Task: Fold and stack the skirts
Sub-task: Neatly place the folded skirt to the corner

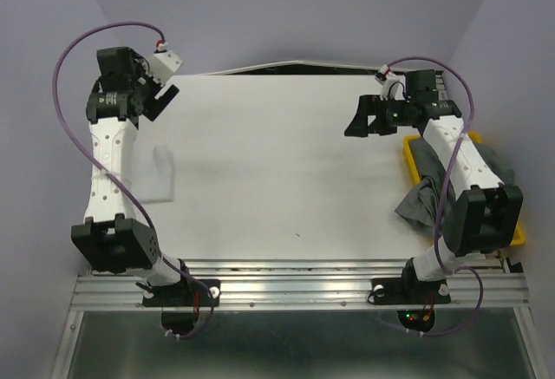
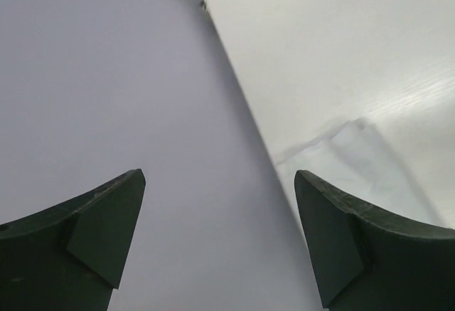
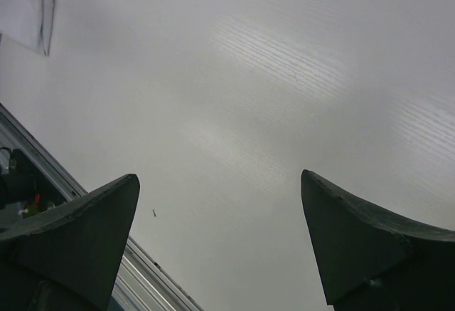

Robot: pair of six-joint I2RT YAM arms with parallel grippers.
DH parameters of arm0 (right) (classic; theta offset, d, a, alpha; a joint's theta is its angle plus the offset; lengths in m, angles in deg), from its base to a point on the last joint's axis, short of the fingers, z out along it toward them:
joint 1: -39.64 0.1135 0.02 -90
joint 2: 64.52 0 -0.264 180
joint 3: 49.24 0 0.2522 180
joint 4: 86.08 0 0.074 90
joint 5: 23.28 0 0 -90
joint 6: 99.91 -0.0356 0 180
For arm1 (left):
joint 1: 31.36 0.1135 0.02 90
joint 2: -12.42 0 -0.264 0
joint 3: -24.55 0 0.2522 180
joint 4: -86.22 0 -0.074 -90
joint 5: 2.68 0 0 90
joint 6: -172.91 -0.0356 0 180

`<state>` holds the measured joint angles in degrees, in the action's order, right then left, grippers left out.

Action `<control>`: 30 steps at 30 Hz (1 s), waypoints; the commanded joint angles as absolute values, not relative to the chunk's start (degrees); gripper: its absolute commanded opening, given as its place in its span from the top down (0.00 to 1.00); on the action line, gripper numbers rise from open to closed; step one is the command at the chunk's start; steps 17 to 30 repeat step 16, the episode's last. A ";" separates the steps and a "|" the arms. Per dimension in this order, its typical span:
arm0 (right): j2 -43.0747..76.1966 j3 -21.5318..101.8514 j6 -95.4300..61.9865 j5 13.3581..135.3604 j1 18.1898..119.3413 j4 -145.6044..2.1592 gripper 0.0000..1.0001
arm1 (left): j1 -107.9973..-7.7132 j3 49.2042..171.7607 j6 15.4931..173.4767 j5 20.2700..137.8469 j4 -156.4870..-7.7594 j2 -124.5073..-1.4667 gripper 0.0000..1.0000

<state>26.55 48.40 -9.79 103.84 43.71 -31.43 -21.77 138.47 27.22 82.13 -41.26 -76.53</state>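
Pale lilac walls box in the white worktop in the overhead view. The white skirt lies folded near its left edge, and the grey skirts spill in a heap out of the yellow tray on the right. The left gripper and right gripper both hang over bare surface, holding nothing. The heap looks tangled, so a pinch there could lift two skirts at once or drag the tray along. From the left wrist, the fingers stand wide apart with only wall and worktop between them, and the white skirt lies off to the right, where a passing arm could brush its fold open. From the right wrist, the fingers are likewise spread over bare worktop. The grey heap is out of this view, so a reach toward it starts unsighted and may land badly.
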 commanded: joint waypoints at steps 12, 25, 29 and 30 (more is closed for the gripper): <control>14.23 17.20 -11.15 104.08 45.79 -51.13 0.00 | -45.42 98.38 64.97 76.51 -72.71 -60.97 0.01; 13.44 14.01 -8.78 102.49 45.79 -51.49 0.00 | -46.82 93.16 65.15 80.19 -75.80 -60.71 0.02; 13.44 14.01 -8.78 102.49 45.79 -51.49 0.00 | -46.82 93.16 65.15 80.19 -75.80 -60.71 0.02; 13.44 14.01 -8.78 102.49 45.79 -51.49 0.00 | -46.82 93.16 65.15 80.19 -75.80 -60.71 0.02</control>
